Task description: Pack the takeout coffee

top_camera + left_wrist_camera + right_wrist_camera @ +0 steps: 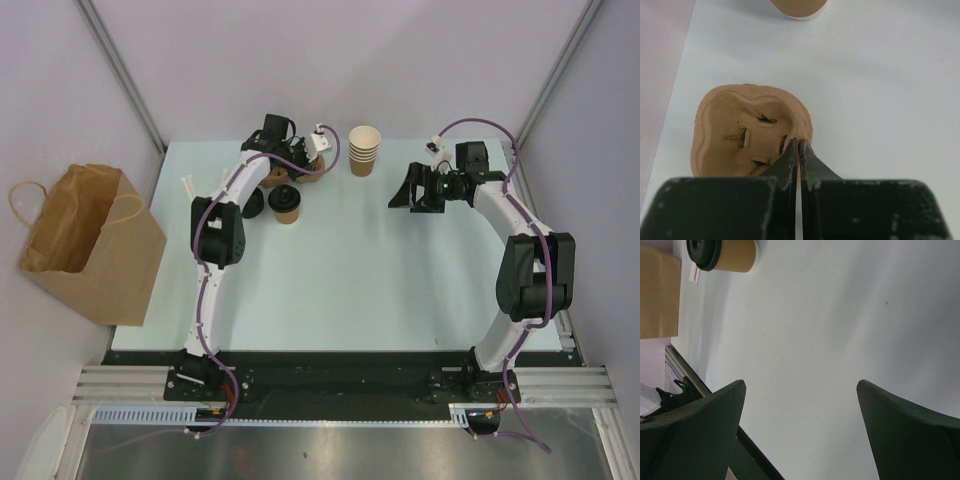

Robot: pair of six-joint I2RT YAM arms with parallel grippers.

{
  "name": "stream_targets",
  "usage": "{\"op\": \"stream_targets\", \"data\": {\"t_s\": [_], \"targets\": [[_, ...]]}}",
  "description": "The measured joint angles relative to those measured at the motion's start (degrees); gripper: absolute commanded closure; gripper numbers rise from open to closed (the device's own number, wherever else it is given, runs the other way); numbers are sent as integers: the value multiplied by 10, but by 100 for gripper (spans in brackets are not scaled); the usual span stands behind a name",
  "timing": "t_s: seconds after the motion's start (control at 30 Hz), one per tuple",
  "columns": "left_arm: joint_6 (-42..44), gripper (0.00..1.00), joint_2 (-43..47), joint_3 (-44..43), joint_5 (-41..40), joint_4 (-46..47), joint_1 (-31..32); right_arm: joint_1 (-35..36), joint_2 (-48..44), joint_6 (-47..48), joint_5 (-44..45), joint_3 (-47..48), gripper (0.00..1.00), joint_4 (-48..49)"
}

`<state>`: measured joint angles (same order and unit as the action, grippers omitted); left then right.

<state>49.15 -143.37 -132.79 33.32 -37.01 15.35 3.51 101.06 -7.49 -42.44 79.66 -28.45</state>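
Tan kraft-paper takeout coffee (286,203) with a round black lid stands upright on the pale bench (380,280), left of the stack of lidless tan paper cups (364,150) and nearer the arms. Also left of the stack, the left fingers (785,167) pinch narrowly on the rim of the moulded brown pulp cup carrier (730,115) (thin wall). Right of the stack, the right fingers (700,425) are spread wide and empty.

Risk: the rim tears or slips, or the swung carrier topples the coffee.
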Motion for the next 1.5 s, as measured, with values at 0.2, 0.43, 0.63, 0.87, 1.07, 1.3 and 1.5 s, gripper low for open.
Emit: {"op": "stream_targets", "data": {"t_s": [0.2,0.43,0.63,0.87,1.07,1.3,1.5], "targets": [[0,100,0,0,2,4,-1,0,0,0,0,0,1,0],[0,100,7,0,2,8,-3,0,3,0,0,6,1,1],[0,100,21,0,4,16,-8,0,6,0,0,6,1,0],[-1,100,45,0,9,24,-10,0,6,0,0,9,1,1],[-7,100,61,2,15,36,-12,0,7,0,0,15,1,1],[-7,100,91,5,32,33,-14,0,7,0,0,16,1,1],[-13,100,118,5,49,33,-13,0,10,0,0,19,1,1]]}}
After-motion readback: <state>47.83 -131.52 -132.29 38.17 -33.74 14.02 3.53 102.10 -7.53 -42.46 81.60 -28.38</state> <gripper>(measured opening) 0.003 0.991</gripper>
